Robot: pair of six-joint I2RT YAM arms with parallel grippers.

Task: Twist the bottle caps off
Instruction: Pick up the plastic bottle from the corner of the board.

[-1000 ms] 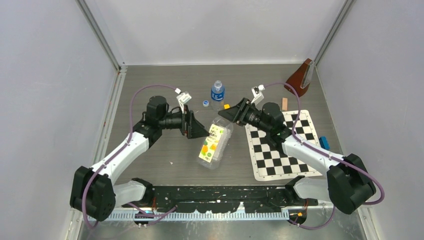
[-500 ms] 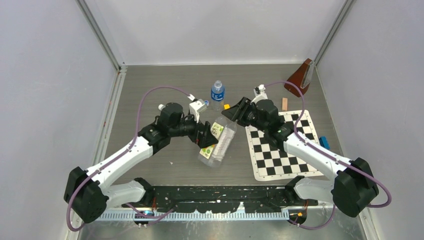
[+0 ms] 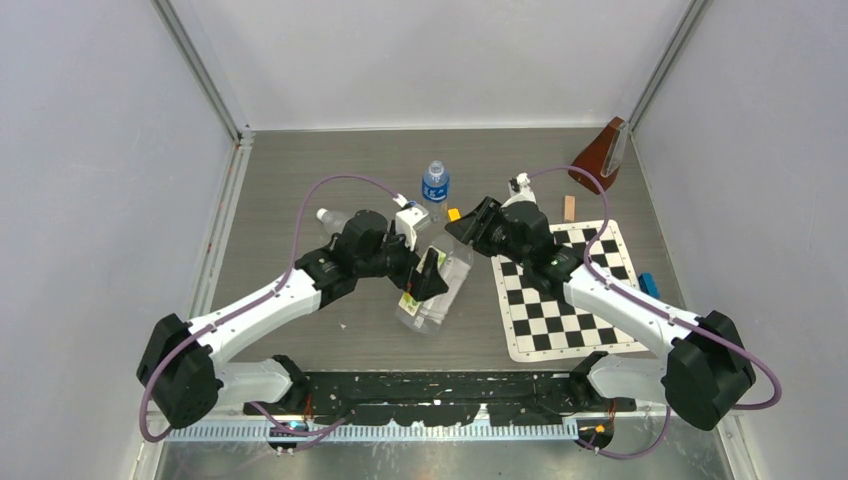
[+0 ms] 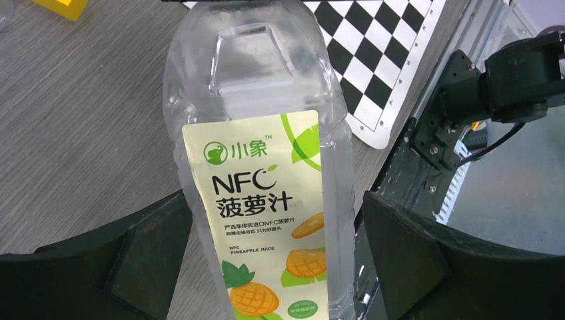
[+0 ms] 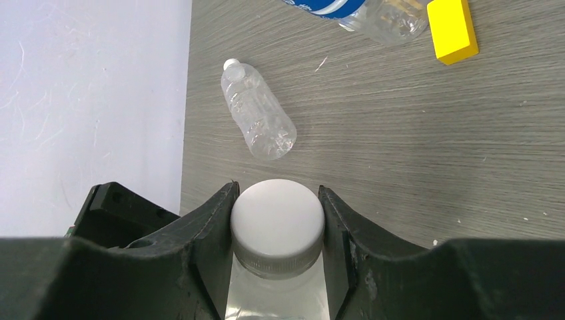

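Held up at a tilt above the middle of the bench (image 3: 290, 170), the juice bottle (image 4: 260, 167) is one of three bottles. The blue-labelled bottle (image 3: 434, 185) stands upright behind it, and the slim unlabelled bottle (image 5: 258, 120) lies off to its left. The blue-labelled bottle's neck is bare, its cap lying on the bench beside it. Both arms reach inward over the bench, elbows bent outward. The right gripper (image 5: 276, 200) is clenched on the juice bottle's white cap (image 5: 278, 230). The left gripper (image 4: 276, 227) is released, its fingers spread either side of the labelled body.
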